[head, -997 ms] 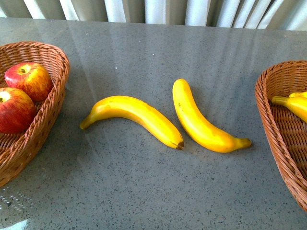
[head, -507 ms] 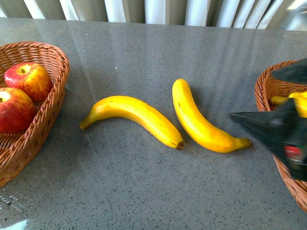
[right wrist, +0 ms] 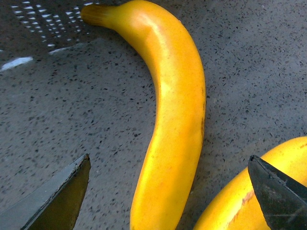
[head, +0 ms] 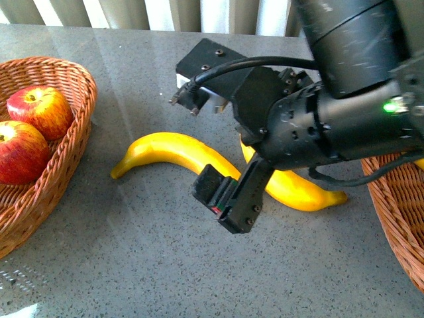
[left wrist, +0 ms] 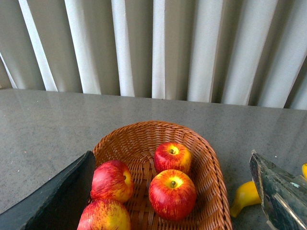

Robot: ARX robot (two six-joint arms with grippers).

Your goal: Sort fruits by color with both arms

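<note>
Grey speckled stone forms the countertop [head: 132, 265], and two glossy yellow bananas lie out on its middle, between two woven wicker baskets. The left banana [head: 165, 151] rests on its side with its stem end toward the left basket [head: 63, 165]. The right banana [head: 301, 192] lies close beside it and is largely covered in the front view by the black right arm [head: 344, 112], which reaches across from the right basket [head: 397, 218]. The right gripper [right wrist: 169, 160] hangs low over the fruit with its claw released. In the right wrist view its two dark fingers [right wrist: 57, 196] stand wide apart on either side of the left banana and clear of it, and the right banana shows at the far finger. The left gripper [left wrist: 171, 158] is likewise spread wide and holds nothing as it faces the left basket. Four red apples [left wrist: 172, 194] streaked with yellow sit in that basket, two of them touching near one finger. The yellow tip of a banana shows just outside the basket's rim. Pale vertical blinds [left wrist: 158, 48] hang behind the countertop.
</note>
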